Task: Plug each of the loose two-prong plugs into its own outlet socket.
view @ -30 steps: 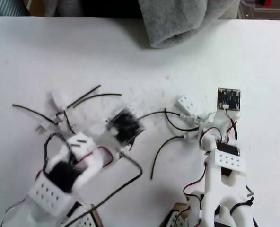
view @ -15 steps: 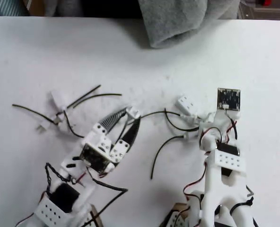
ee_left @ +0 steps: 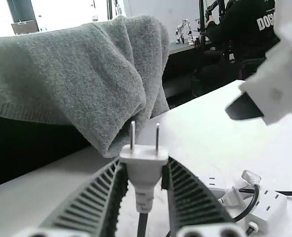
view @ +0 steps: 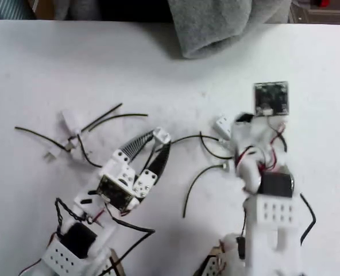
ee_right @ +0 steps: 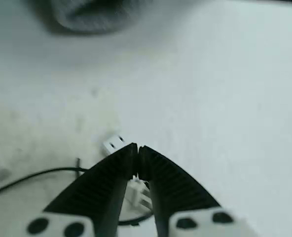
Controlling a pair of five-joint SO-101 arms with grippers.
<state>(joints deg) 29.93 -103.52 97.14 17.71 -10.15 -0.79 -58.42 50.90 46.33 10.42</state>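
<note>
My left gripper [view: 160,141] is shut on a white two-prong plug [view: 162,137], lifted off the table left of centre. In the left wrist view the plug [ee_left: 143,157] sits between the ribbed fingers [ee_left: 106,192] with its prongs pointing away and its black cable hanging down. A white outlet socket [view: 222,125] lies right of centre, next to the right arm [view: 256,172]. My right gripper [ee_right: 137,148] has its tips together just above the table, beside that socket [ee_right: 113,143]. A small white piece [ee_right: 137,193] shows below its fingers.
A grey cloth [view: 216,29] lies at the table's far edge. More white plugs and sockets [view: 71,122] with black cables [view: 41,137] are scattered at the left. Another plug [view: 227,165] with a black cable [view: 193,184] lies by the right arm. A white socket block [ee_left: 264,210] lies ahead of the left gripper.
A second ago the left arm swung in with the plug; it has held still since. The right arm has moved toward the far side of the table.
</note>
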